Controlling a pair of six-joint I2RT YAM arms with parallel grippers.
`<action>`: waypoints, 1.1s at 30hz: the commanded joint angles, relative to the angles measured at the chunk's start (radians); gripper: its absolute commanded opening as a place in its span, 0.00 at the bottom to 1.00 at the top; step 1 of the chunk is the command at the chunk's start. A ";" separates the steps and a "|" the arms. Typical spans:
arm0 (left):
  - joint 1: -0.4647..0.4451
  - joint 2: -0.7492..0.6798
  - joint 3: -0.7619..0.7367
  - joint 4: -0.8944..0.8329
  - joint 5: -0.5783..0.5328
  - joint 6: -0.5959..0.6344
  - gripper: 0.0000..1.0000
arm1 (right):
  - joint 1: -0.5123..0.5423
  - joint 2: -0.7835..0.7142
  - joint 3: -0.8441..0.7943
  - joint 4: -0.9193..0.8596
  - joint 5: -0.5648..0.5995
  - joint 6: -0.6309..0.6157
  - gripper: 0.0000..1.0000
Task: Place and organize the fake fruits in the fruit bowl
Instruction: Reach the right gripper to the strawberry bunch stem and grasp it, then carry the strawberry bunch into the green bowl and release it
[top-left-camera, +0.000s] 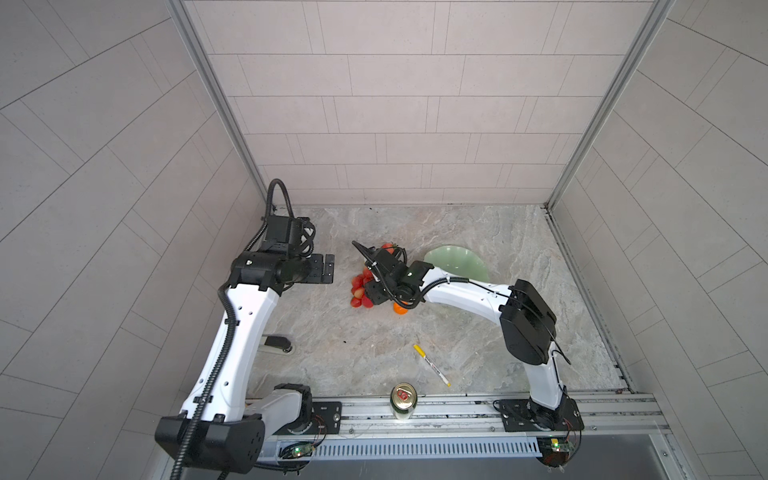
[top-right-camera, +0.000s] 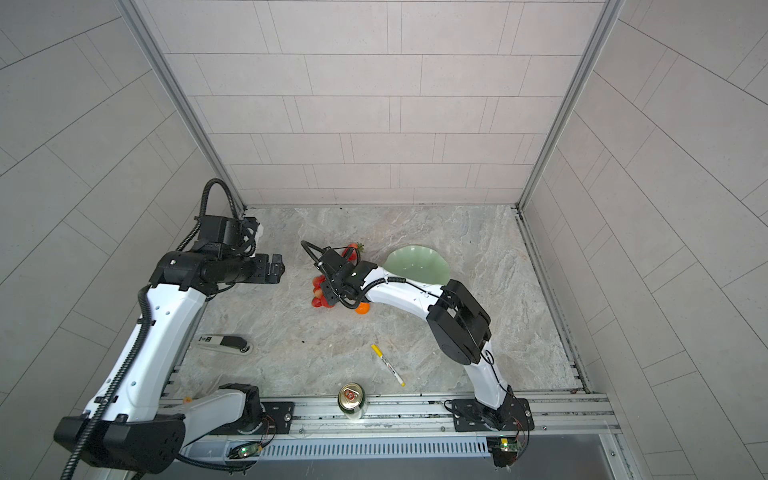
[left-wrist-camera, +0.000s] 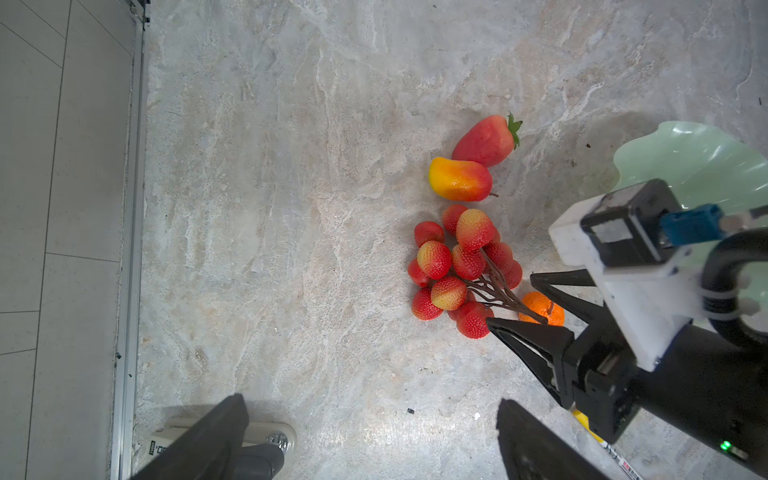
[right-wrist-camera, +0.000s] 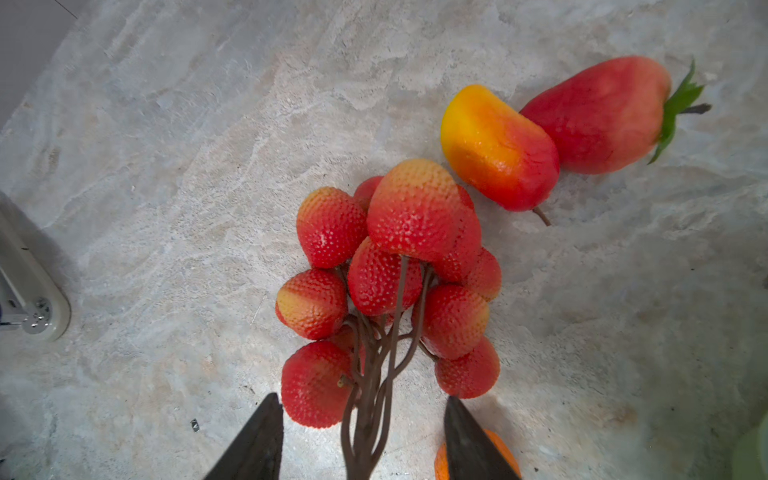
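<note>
Four fake fruits (left-wrist-camera: 465, 266), wrist view, half-hidden overhead

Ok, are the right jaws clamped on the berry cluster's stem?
No: the right gripper straddles the stem of the berry cluster, jaws standing apart with a clear gap between each jaw and the stem.

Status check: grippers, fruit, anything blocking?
Left gripper open, clear of fruit. Right gripper open, jaws astride berry cluster stem, no clamp yet. Bowl empty where visible. Orange beside one right finger, possible snag.
</note>
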 joint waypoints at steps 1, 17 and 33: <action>-0.002 -0.010 -0.004 -0.016 0.003 0.009 1.00 | 0.002 0.017 0.024 0.005 0.049 0.025 0.50; -0.003 -0.013 0.004 -0.015 0.003 0.012 1.00 | 0.002 0.034 0.062 0.020 0.029 0.006 0.08; -0.002 -0.029 0.006 -0.018 0.004 0.016 1.00 | -0.039 -0.279 0.061 -0.041 0.050 -0.138 0.00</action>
